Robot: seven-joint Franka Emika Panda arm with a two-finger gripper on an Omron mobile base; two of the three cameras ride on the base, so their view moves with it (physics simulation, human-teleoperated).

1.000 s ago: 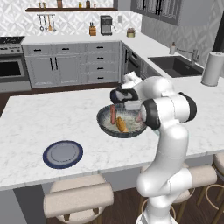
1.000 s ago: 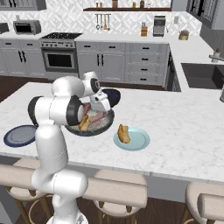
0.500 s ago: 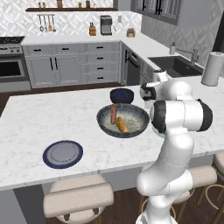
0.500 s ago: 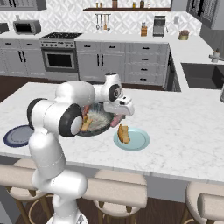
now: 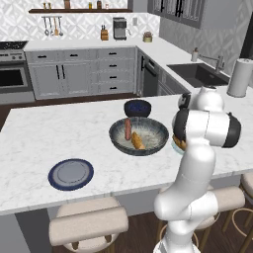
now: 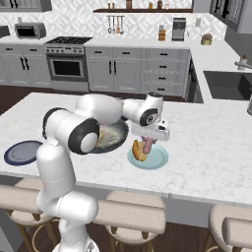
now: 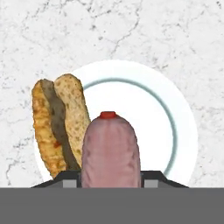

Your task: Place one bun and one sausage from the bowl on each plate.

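Observation:
My gripper (image 6: 149, 141) is shut on a pinkish-brown sausage (image 7: 111, 151), which hangs end-down just above the pale teal plate (image 6: 158, 158). A split bun (image 7: 59, 122) lies on the left part of that plate (image 7: 175, 127), beside the sausage (image 6: 149, 144). The wide dark grey bowl (image 5: 118, 143) sits mid-counter with another sausage (image 5: 128, 128) and a bun (image 5: 137, 141) inside. The dark navy plate (image 5: 70, 174) lies bare near the counter's front left edge. In the left base view my own arm hides the gripper and most of the teal plate.
A small, deep dark blue bowl (image 5: 137, 107) stands just behind the grey bowl. Stools line the counter's near edge. A sink (image 5: 197, 74) and a paper towel roll (image 5: 238, 77) are on the far right counter.
My arm has swung from above the grey bowl to the right, carrying the sausage over to the teal plate beside the bun.

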